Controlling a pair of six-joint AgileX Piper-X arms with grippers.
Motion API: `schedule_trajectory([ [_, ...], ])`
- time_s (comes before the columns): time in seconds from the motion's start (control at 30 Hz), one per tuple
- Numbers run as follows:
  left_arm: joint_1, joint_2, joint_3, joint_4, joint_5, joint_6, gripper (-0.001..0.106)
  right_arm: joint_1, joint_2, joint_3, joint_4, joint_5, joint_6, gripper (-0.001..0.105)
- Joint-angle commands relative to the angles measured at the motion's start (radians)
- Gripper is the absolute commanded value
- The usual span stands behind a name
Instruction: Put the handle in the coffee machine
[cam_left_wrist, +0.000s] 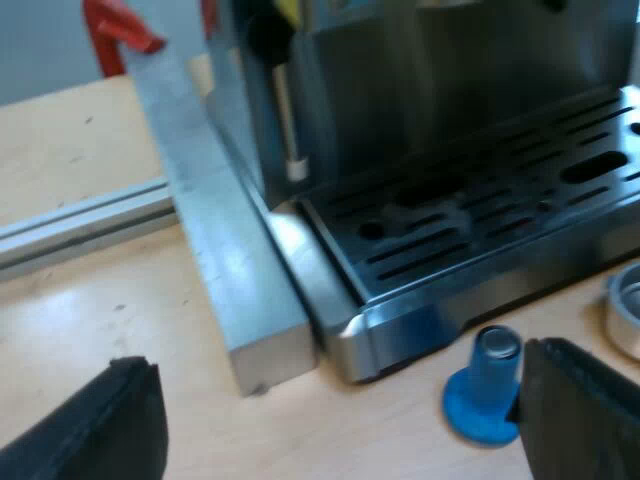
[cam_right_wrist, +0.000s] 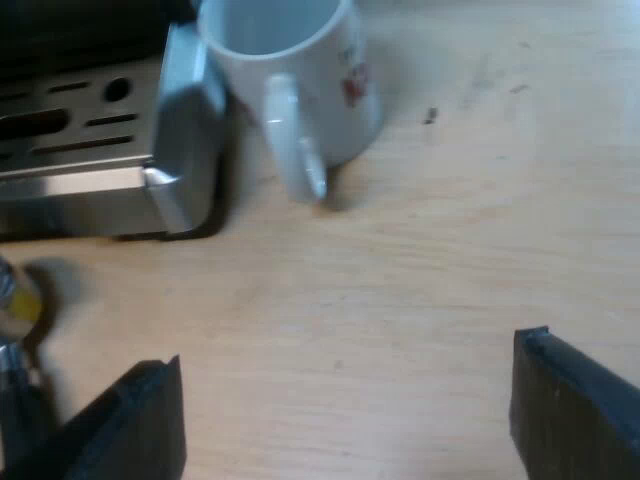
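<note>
My left gripper (cam_left_wrist: 340, 425) hangs low over the wooden table (cam_left_wrist: 90, 330), tilted towards the corner of the espresso machine (cam_left_wrist: 400, 90). Its fingers (cam_left_wrist: 100, 425) are spread wide with nothing between them but bare wood. A blue tamper (cam_left_wrist: 485, 390) stands upright on the table, just off the drip tray (cam_left_wrist: 480, 215) and almost touching one finger. Past the tamper a round metal rim (cam_left_wrist: 627, 312) lies on the table near the tray's front. It's likely the cup of the metal holder, loose and not in the machine, but I cannot tell for sure. A steam wand (cam_left_wrist: 284, 110) hangs at the machine's side, and a plain metal bar (cam_left_wrist: 215, 250) runs along the machine's base.

My right gripper (cam_right_wrist: 350, 420) points down at the table (cam_right_wrist: 420, 280), fingers (cam_right_wrist: 570, 415) apart and holding nothing. A white mug (cam_right_wrist: 290, 60) stands upright with its handle towards the gripper, just beside the tray's corner (cam_right_wrist: 185, 150) and well apart from the fingers.
</note>
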Motion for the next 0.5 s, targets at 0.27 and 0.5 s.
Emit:
schedule_trajectory([
  [0.27,-0.141,0.03,-0.058,-0.049,0.082,-0.017,0.073,-0.002,0.209,-0.17,0.159,-0.056,-0.171,0.069],
  [0.5,-0.285,0.117,-0.067,-0.089,0.113,-0.024,0.073,0.072,0.339,-0.24,0.197,-0.08,-0.172,0.069],
])
